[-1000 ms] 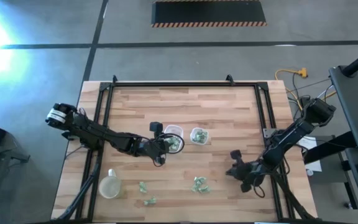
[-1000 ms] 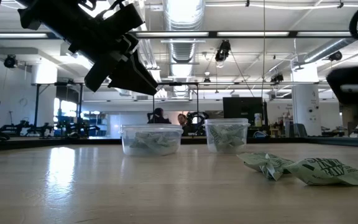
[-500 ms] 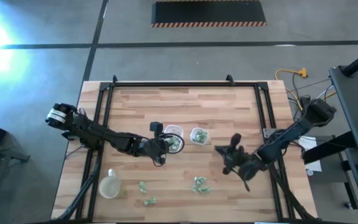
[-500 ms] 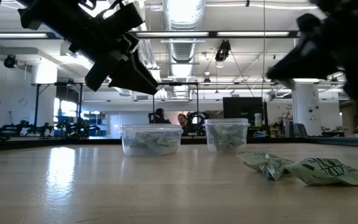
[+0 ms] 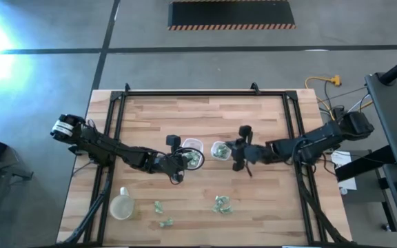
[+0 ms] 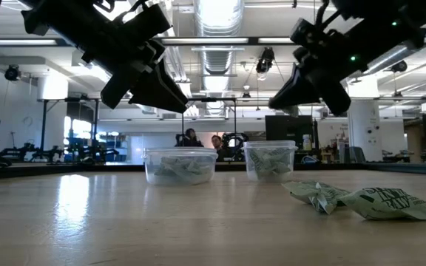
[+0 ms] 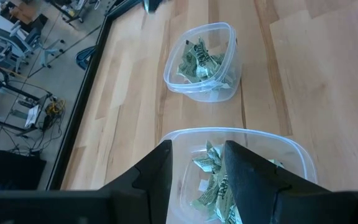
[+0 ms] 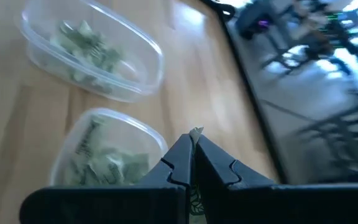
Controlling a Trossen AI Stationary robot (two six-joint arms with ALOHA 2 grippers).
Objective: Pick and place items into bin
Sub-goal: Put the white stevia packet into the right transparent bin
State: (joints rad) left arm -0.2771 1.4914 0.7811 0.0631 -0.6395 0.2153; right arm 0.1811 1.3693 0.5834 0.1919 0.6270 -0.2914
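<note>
Wooden counter (image 5: 205, 124) shown with two clear bins at its middle.
Right hand (image 5: 236, 153) has been swung back from over the counter's front, right of the middle, to beside the right bin (image 5: 219, 150), pinched shut on a pale-green item (image 8: 196, 132); left hand (image 5: 182, 160) remains parted over the left bin (image 5: 193, 156). Loose items (image 5: 220, 204) lie nearer the front.

Large open robotics lab or industrial workshop. Low view shows exposed ceiling ducts (image 6: 217, 18), strip lighting, monitors (image 6: 291, 129) and benches behind the wooden table (image 6: 124, 222), two people (image 6: 191, 138) far back. High view: concrete floor (image 5: 185, 65), hazard-striped mat (image 5: 231, 14), loose cables (image 5: 322, 86).
</note>
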